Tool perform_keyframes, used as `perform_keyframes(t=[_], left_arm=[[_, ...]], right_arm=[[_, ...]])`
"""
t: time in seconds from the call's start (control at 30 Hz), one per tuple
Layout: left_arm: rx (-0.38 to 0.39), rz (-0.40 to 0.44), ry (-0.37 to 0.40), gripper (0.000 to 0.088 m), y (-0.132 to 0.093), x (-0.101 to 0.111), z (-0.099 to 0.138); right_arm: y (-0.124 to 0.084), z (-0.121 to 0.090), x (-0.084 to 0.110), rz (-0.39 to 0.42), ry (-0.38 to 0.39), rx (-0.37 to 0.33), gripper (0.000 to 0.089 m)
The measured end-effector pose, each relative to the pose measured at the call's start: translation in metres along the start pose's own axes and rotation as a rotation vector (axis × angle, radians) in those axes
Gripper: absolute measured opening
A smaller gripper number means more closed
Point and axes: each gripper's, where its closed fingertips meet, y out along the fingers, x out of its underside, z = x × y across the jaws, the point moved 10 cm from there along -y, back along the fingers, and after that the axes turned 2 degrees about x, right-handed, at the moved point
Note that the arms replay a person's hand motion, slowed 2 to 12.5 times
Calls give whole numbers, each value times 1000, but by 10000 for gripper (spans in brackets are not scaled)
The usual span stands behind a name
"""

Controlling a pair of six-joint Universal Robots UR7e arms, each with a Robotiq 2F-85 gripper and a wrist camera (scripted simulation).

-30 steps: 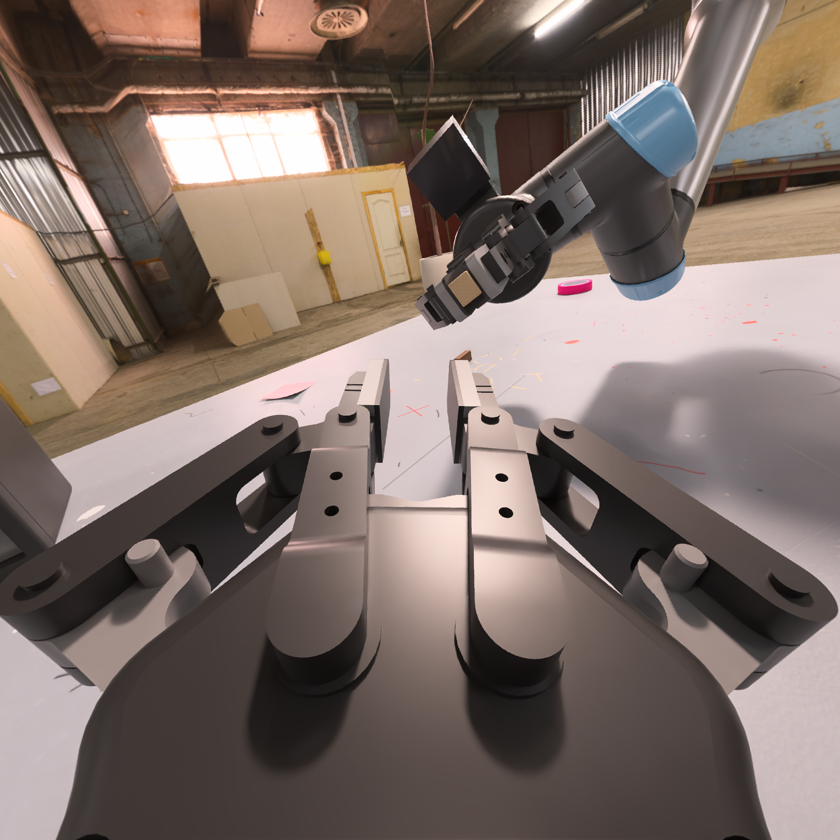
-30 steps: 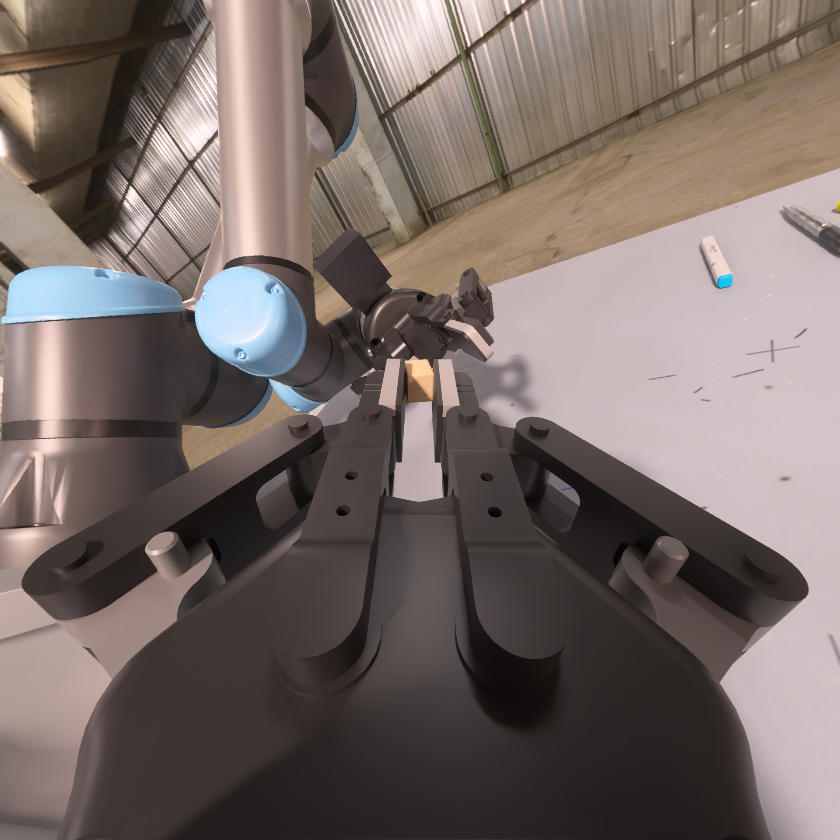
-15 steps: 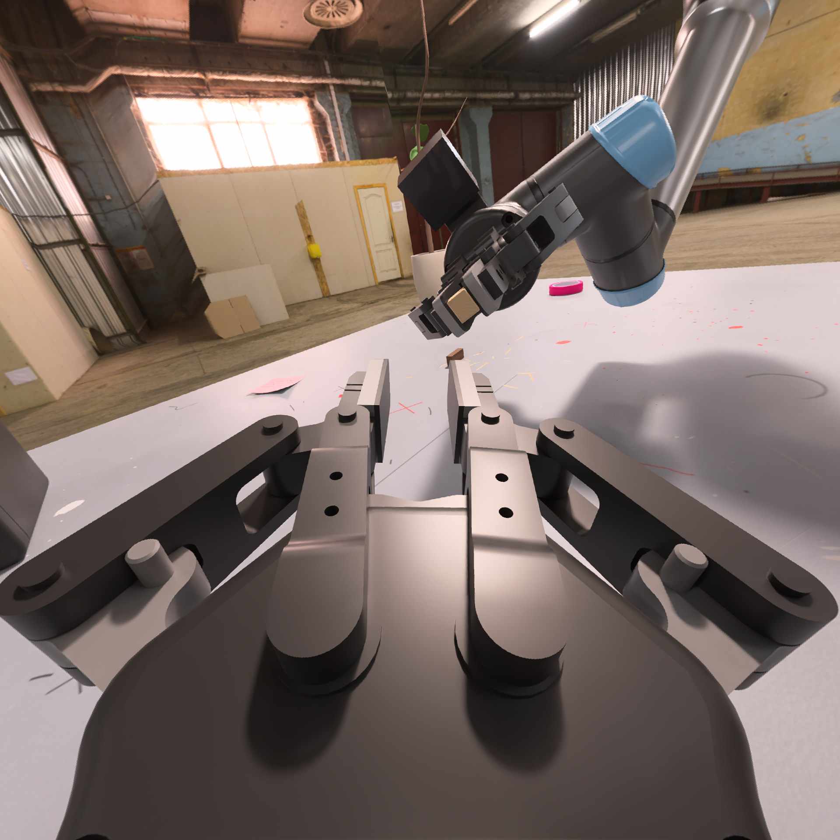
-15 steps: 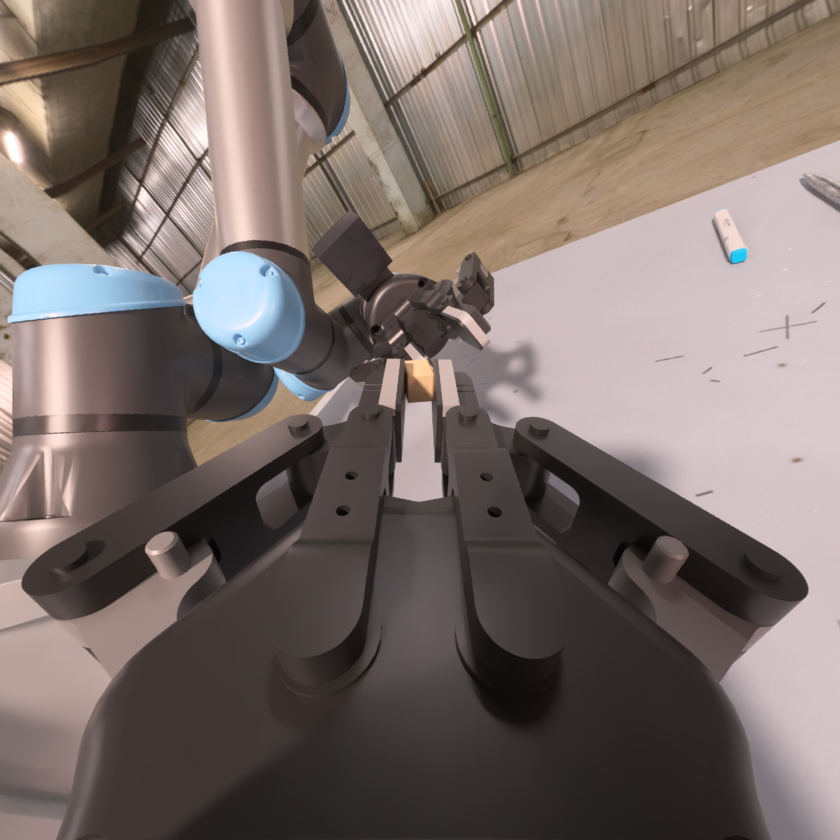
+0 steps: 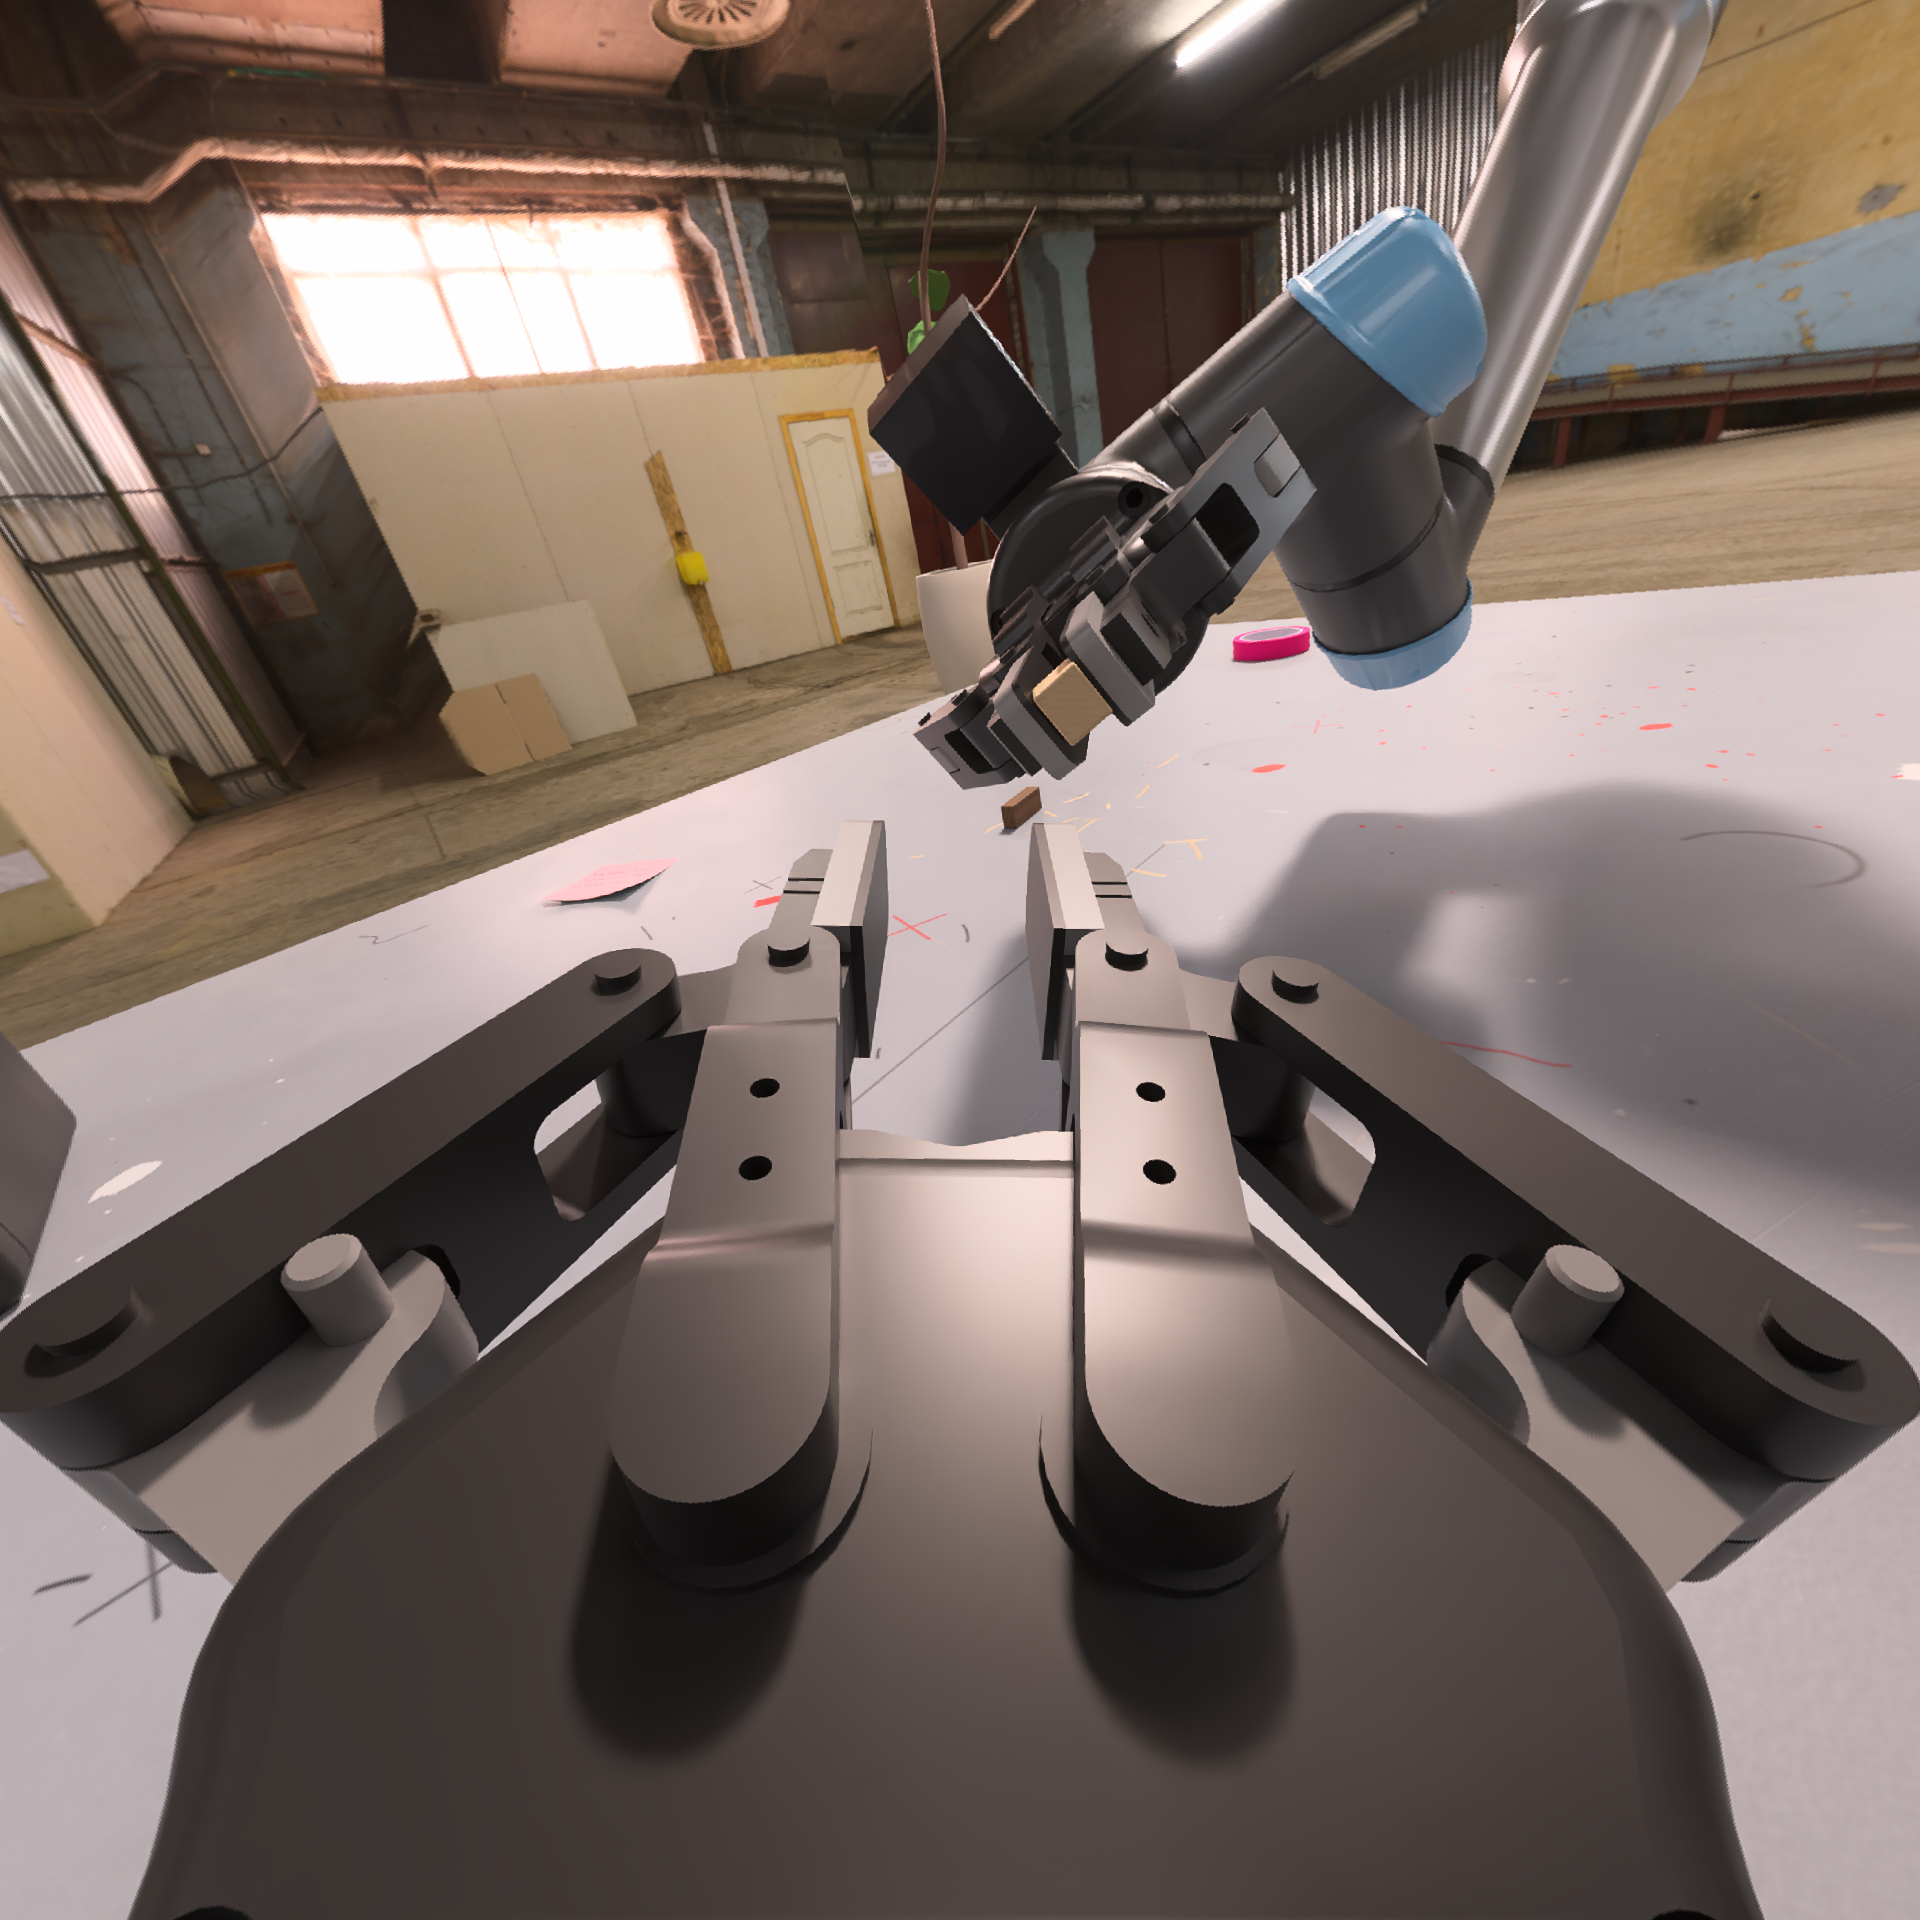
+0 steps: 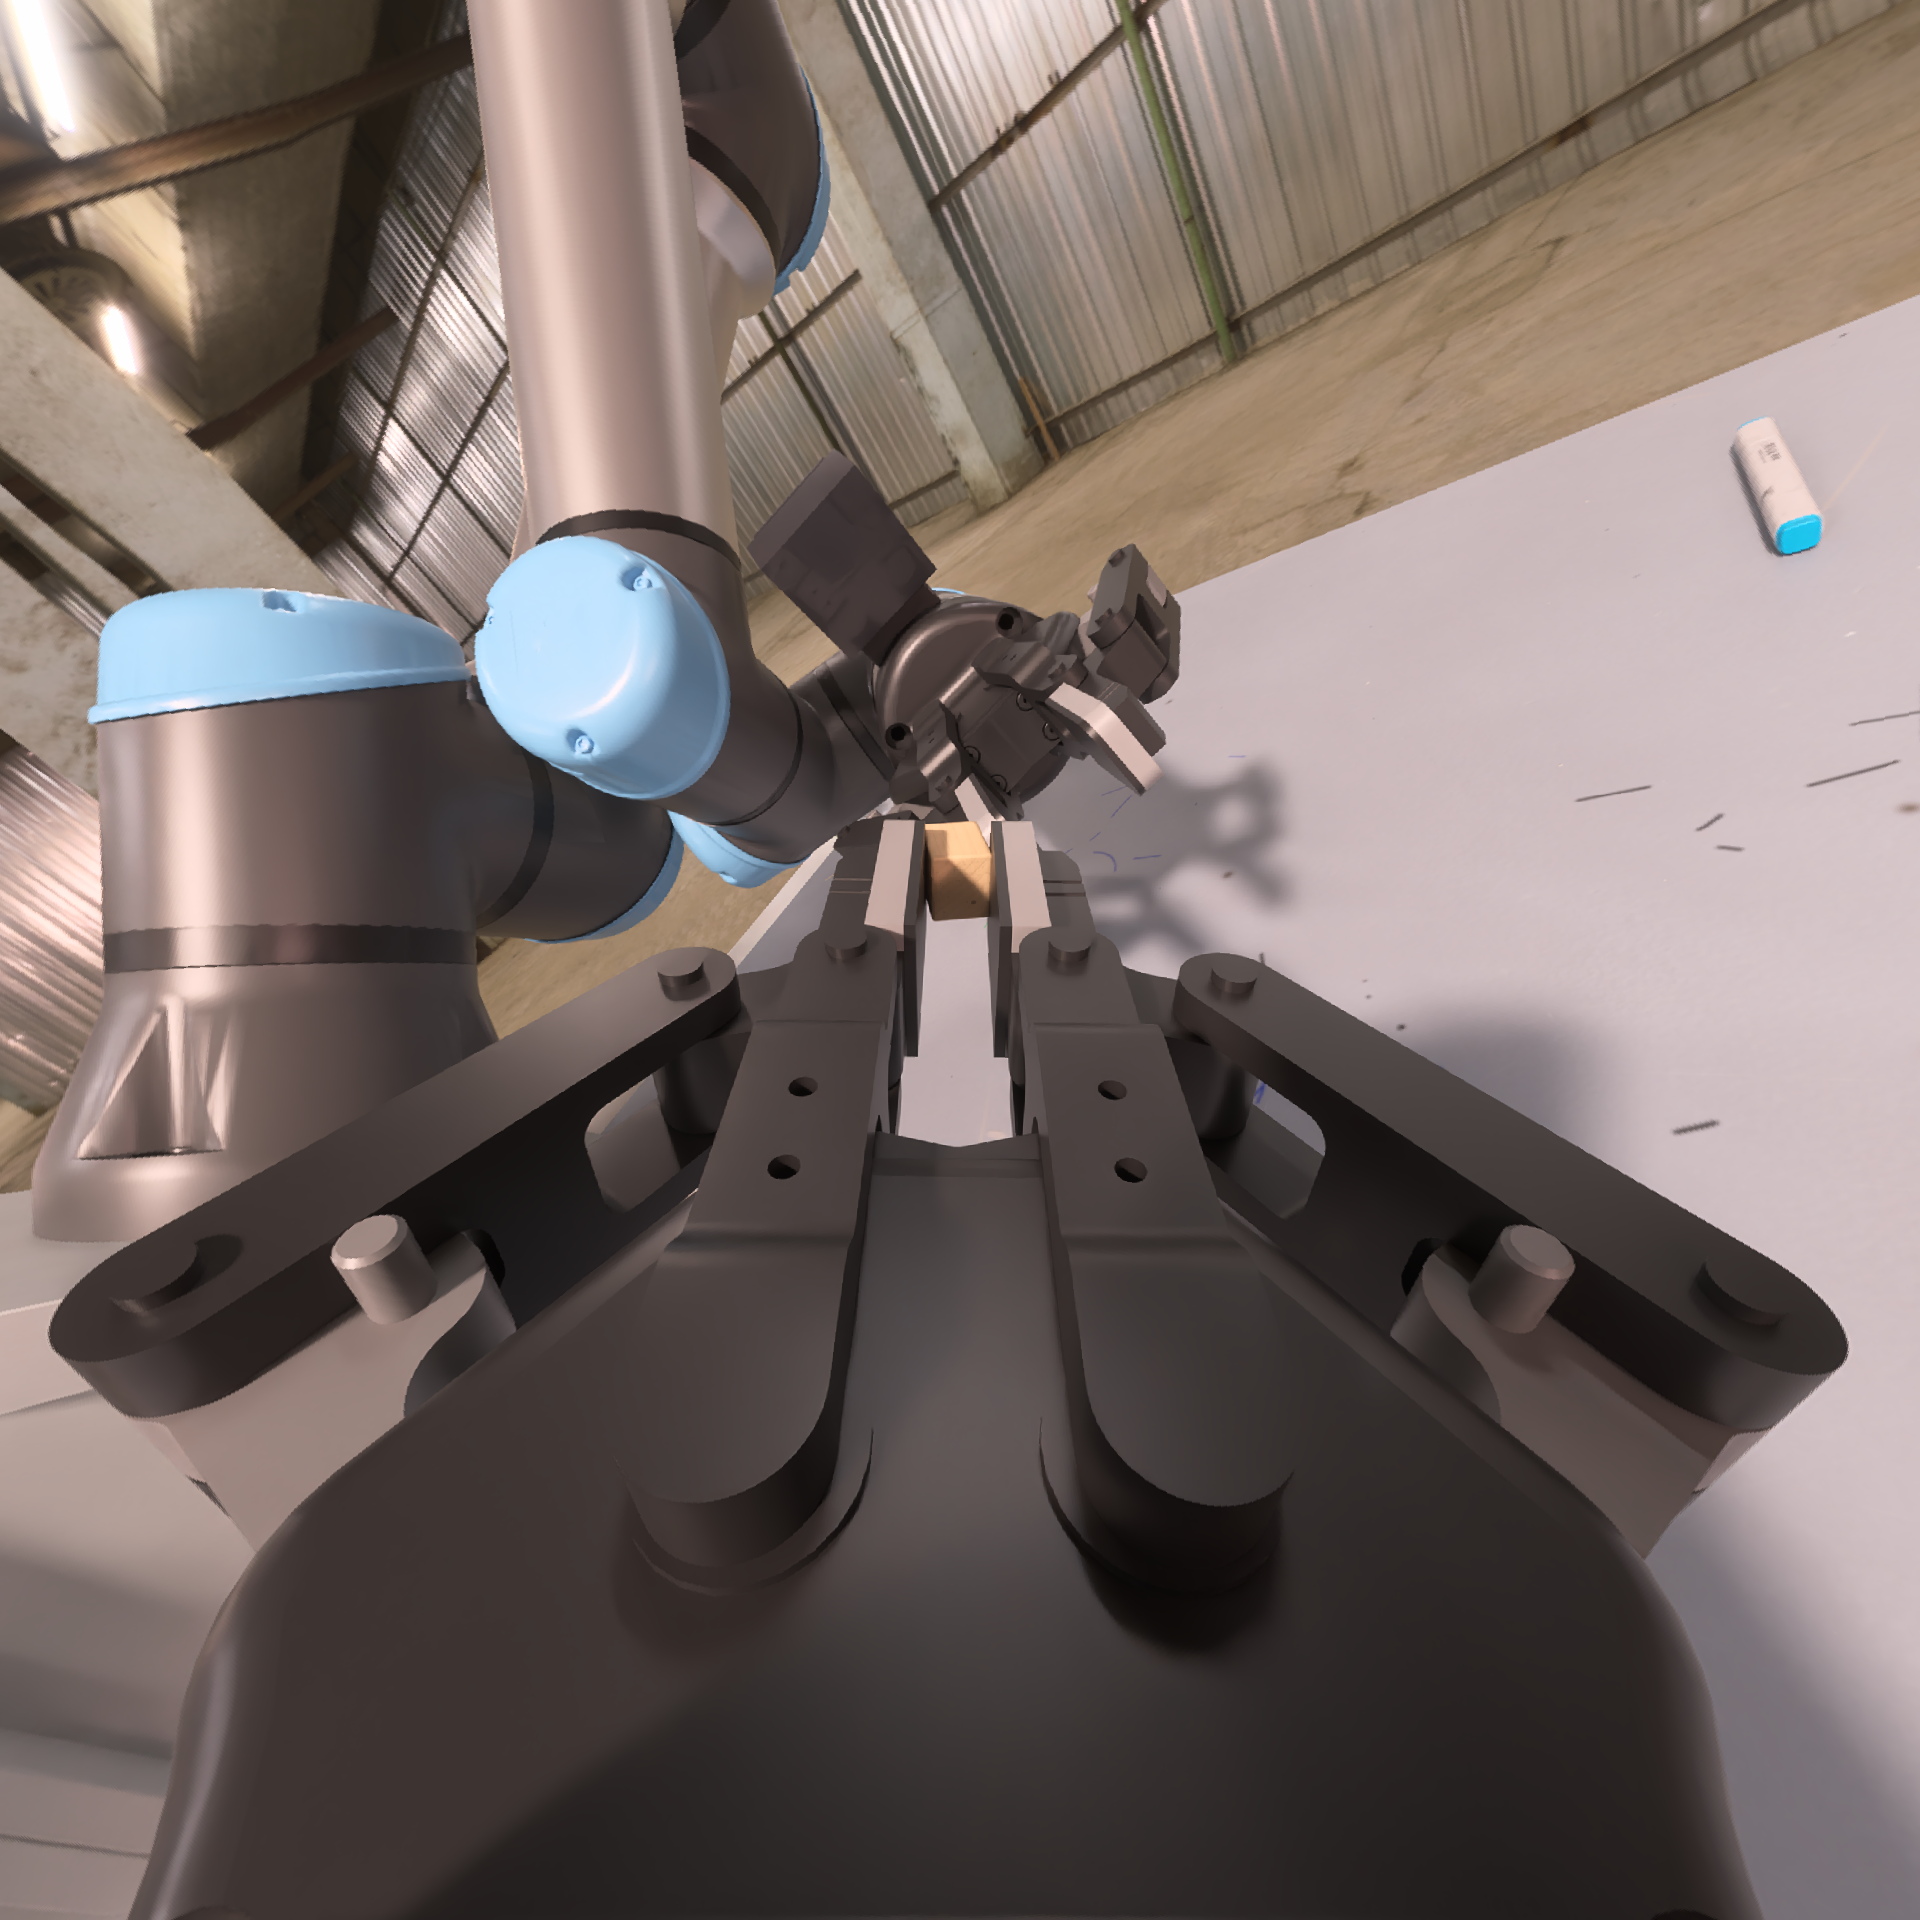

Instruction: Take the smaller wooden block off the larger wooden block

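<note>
Clamped between the fingers of the right hand [image 6: 958,868] is the smaller wooden block [image 6: 957,871], a pale cube pinched near the fingertips with a pad flat against each of two opposite faces. From the left wrist view this same right hand [image 5: 1039,717] hangs in the air above the table [image 5: 1558,935], tilted downward, the pale block [image 5: 1064,699] showing between its fingers and clear of the surface. Below and just beyond it, the larger wooden block [image 5: 1020,807], darker brown, lies on the table by itself, with nothing on top of it. The left hand [image 5: 956,883] has its fingers parted with a clear gap, holding and touching nothing; table surface shows between them. It sits low over the table, pointed towards the brown block, which lies a little past its right fingertip. A pink roll of tape [image 5: 1271,643] lies farther back on the table, and a white marker with a blue cap [image 6: 1775,499] lies well off to the side.
</note>
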Motion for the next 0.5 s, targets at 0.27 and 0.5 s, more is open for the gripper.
perform_keyframes(t=[0.27, 0.5], left_arm=[[26, 17, -2, 254, 1, -1, 0], [70, 45, -48, 255, 1, -2, -2]], right_arm=[[3, 0, 3, -26, 6, -29, 109], [4, 0, 5, -44, 12, -45, 109]])
